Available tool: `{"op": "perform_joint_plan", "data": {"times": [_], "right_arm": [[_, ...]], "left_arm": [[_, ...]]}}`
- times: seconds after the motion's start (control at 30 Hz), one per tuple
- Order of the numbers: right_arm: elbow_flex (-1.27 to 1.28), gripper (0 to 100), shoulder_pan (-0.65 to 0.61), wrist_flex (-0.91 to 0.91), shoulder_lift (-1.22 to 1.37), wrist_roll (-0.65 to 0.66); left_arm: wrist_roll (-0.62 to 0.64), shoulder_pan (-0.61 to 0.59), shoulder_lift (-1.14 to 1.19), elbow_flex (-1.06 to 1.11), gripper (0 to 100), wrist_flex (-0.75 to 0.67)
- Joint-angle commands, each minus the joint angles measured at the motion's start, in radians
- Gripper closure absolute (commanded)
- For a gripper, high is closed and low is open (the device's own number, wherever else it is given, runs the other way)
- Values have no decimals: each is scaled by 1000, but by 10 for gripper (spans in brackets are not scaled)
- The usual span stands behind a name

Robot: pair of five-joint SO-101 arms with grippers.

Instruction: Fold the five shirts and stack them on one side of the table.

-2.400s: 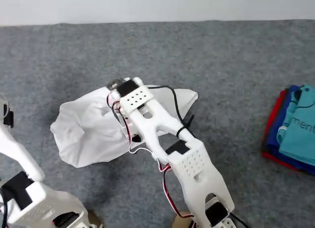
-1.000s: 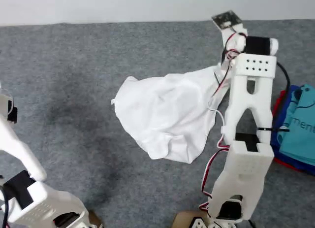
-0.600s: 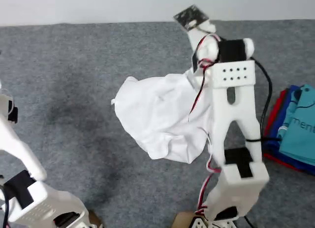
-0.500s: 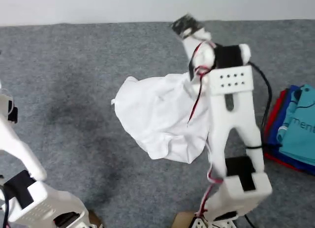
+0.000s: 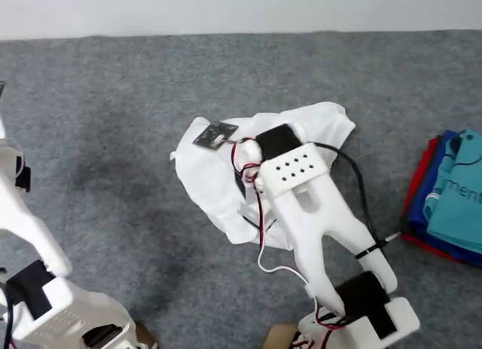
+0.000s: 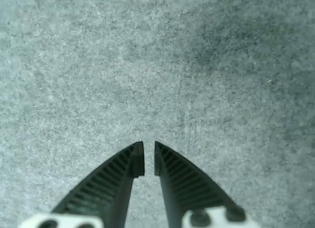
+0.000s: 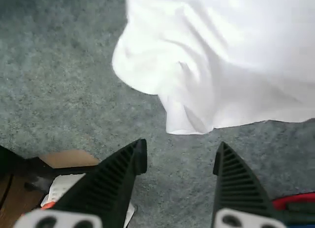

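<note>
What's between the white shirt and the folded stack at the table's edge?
Grey table, with part of the right arm and its black cable over it, lies between the white shirt and the folded stack. The right gripper, open, is by the shirt's edge.

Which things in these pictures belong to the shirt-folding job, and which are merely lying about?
Part of the job:
- white shirt, crumpled, not yet folded
- stack of folded shirts at the table's side
- right pincer, open by the white shirt's edge
- left pincer, shut over bare table

Just there:
- grey table covering
- brown board near the arm's base
</note>
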Motion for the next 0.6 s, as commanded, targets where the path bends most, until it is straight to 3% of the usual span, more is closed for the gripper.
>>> {"op": "perform_joint_plan", "data": {"times": [0.0, 0.2, 0.47, 0.57], "right_arm": [[-5, 772, -1, -10, 25, -9], [-6, 772, 42, -119, 124, -8], [-6, 774, 42, -117, 206, -8], [-5, 841, 42, -117, 214, -8]], "left_arm": [[6, 6, -48, 8, 957, -15], [6, 6, -51, 13, 957, -31], [6, 5, -49, 13, 957, -43], [6, 5, -44, 13, 957, -43]]}}
